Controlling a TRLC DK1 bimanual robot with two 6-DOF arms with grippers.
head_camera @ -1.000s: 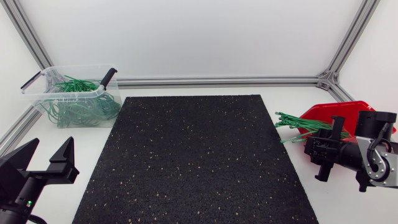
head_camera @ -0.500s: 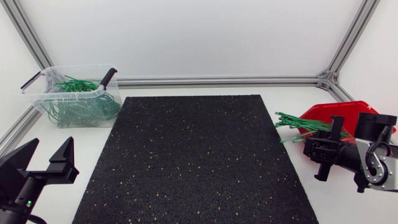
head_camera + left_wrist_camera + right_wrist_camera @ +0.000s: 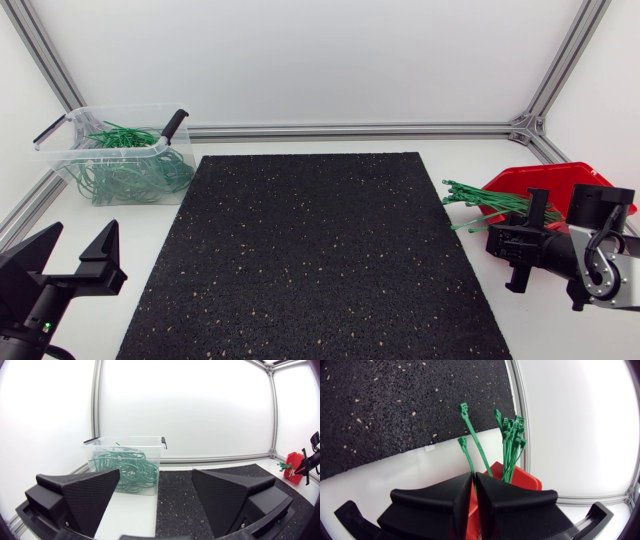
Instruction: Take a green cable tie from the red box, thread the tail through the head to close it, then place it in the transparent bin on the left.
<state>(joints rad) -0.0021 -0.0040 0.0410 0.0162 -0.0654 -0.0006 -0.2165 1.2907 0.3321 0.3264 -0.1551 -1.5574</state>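
Arm low, right tool on tie

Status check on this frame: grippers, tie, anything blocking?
Left gripper open, empty. Right gripper shut on cable tie at red box. Nothing blocking the transparent bin.

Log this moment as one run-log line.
phase: pick | right claw shut on green cable tie at red box | left claw open, empty | transparent bin holds looped ties
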